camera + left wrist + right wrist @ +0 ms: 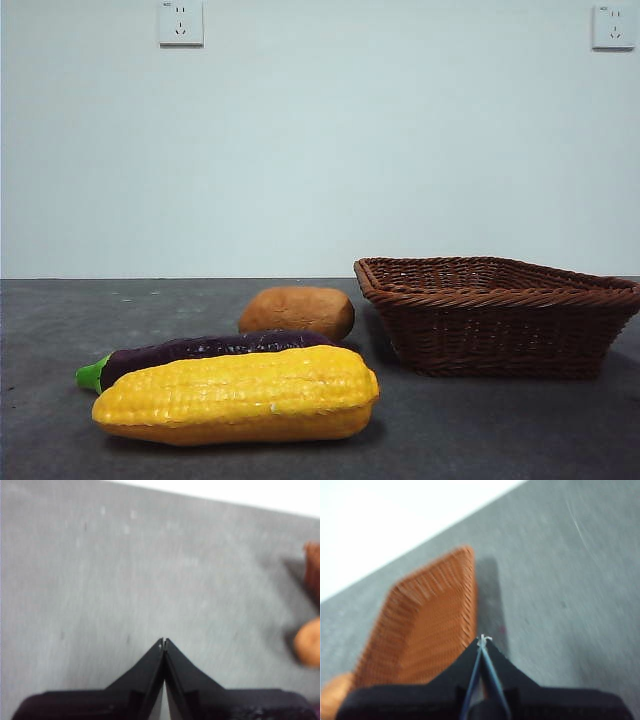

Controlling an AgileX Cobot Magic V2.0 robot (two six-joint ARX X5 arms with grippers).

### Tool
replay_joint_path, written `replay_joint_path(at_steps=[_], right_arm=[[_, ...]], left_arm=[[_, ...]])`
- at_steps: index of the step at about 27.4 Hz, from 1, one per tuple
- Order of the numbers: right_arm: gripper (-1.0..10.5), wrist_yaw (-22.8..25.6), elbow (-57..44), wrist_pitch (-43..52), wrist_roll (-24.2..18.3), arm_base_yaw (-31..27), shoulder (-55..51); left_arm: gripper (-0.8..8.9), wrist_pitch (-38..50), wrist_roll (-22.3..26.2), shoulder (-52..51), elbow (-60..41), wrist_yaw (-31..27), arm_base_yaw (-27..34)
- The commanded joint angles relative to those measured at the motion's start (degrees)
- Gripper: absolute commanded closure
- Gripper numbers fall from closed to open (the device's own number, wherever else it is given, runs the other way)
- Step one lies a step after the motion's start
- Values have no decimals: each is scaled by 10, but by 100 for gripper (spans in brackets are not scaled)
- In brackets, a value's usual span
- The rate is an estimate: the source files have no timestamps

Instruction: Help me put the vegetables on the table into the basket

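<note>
Woven brown wicker forms the basket (497, 318), which sits empty on the grey surface (60, 330). Just beside the basket lies the potato (296, 311); the eggplant (205, 351) is nearer the camera than the potato, and the corn (238, 395) lies in front of the eggplant, touching it. All three vegetables lie outside the basket. The left gripper (164, 641) hangs over bare surface, fingers pressed together and empty. The right gripper (483, 639) hangs by the basket's edge, fingers likewise closed on nothing
</note>
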Motion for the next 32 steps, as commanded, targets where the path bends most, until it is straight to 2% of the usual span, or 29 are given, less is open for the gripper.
replay_joint_path(at_steps=[1, 4, 9, 12, 15, 18, 22, 23, 25, 26, 27, 29, 30, 32], right_arm=[[955, -2, 30, 4, 7, 0, 31], [955, -9, 80, 4, 6, 0, 98], [955, -59, 156, -12, -2, 0, 209], [955, -78, 207, -66, -5, 0, 283], [951, -108, 256, -127, -35, 0, 361], [947, -114, 299, -177, -44, 0, 423], [947, -113, 350, -224, -45, 0, 495], [947, -116, 362, -225, -56, 0, 510], [943, -159, 396, -234, -95, 0, 544], [924, -167, 415, -244, -98, 0, 563], [835, -167, 442, -261, -108, 0, 590], [561, -167, 492, -289, -132, 0, 646], [467, -166, 515, -301, -144, 0, 675], [369, -162, 560, -319, -169, 0, 735]], left_arm=[[818, 5, -20, 25, 40, 2, -1], [818, -1, -37, 72, 108, 33, -2], [817, -40, -40, 125, 197, 109, -5], [817, -40, -40, 148, 226, 126, -5], [817, -42, -49, 165, 244, 144, -5], [817, -50, -67, 177, 260, 174, -5], [817, -137, -65, 211, 309, 184, -5], [817, -167, -62, 224, 325, 185, -5], [817, -222, -43, 250, 353, 201, -5], [817, -243, -30, 263, 365, 213, -5], [817, -260, -20, 277, 374, 224, -5], [818, -275, -16, 297, 383, 245, -7], [818, -275, -16, 305, 384, 255, -10], [818, -279, -16, 319, 384, 259, -12]])
